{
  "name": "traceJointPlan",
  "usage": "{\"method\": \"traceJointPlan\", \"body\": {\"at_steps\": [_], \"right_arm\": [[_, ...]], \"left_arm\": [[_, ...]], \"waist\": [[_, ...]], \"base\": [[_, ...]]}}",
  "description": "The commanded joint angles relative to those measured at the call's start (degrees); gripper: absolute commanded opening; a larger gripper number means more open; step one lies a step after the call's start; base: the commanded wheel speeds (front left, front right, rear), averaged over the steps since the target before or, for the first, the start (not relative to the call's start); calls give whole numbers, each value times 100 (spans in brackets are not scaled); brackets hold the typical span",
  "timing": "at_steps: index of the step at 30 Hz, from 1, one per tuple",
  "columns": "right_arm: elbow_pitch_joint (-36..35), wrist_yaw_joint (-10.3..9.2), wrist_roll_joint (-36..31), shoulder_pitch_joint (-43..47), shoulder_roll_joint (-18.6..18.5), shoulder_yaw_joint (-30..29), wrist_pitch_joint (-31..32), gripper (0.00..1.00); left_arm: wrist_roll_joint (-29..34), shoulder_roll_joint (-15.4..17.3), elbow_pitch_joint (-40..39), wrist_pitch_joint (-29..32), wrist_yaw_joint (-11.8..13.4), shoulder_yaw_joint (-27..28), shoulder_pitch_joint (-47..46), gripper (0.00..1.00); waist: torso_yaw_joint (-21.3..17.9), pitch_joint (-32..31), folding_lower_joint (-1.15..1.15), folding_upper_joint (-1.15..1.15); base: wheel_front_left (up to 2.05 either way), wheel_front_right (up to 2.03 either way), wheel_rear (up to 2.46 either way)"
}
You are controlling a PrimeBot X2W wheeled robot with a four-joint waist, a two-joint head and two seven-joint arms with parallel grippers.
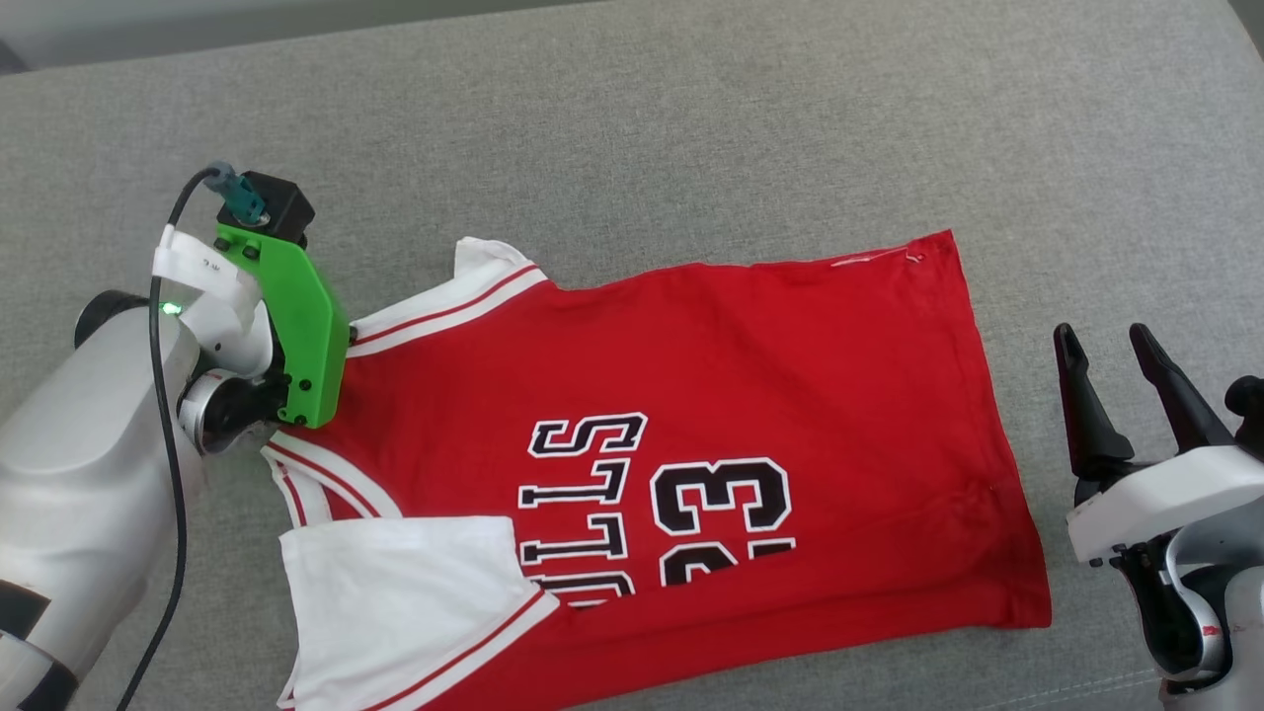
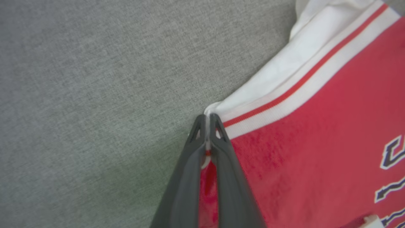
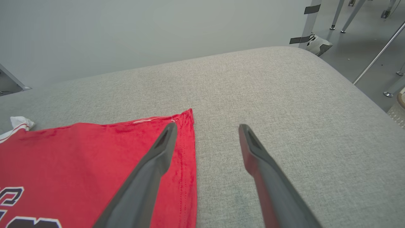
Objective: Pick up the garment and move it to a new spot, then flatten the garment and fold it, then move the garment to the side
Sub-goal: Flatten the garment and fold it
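The garment (image 1: 691,395) is a red jersey with white sleeves and striped trim, lying spread on the grey cushion with black-and-white letters and the number 23 showing. My left gripper (image 2: 208,117) is shut on the garment (image 2: 316,126) at its shoulder edge, with white trim and red cloth pinched between the dark fingers. In the head view the left wrist's green bracket (image 1: 296,326) sits over that shoulder. My right gripper (image 1: 1111,341) stands open just right of the hem, above the cushion. In the right wrist view its fingers (image 3: 205,126) straddle the hem corner of the garment (image 3: 95,152).
The grey upholstered surface (image 1: 691,128) stretches around the shirt, with room at the back and right. Its rounded right edge (image 3: 341,72) drops to a floor with metal legs (image 3: 376,53) and a shoe (image 3: 318,44). A pale wall rises behind.
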Motion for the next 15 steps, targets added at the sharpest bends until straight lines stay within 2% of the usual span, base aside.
{"method": "traceJointPlan", "body": {"at_steps": [1,9,15], "right_arm": [[33,-5,26,-84,-23,33,1,100],[114,-5,118,-172,-398,150,238,100],[251,-5,267,-374,-863,343,1055,100]], "left_arm": [[19,-51,58,-181,-15,-14,182,0],[63,-216,31,-1456,-17,113,250,0],[97,-230,-324,-2038,-18,106,404,0]], "waist": [[58,-124,0,0],[262,-503,0,0],[519,-631,0,0]], "base": [[0,0,0],[0,0,0],[0,0,0]]}}
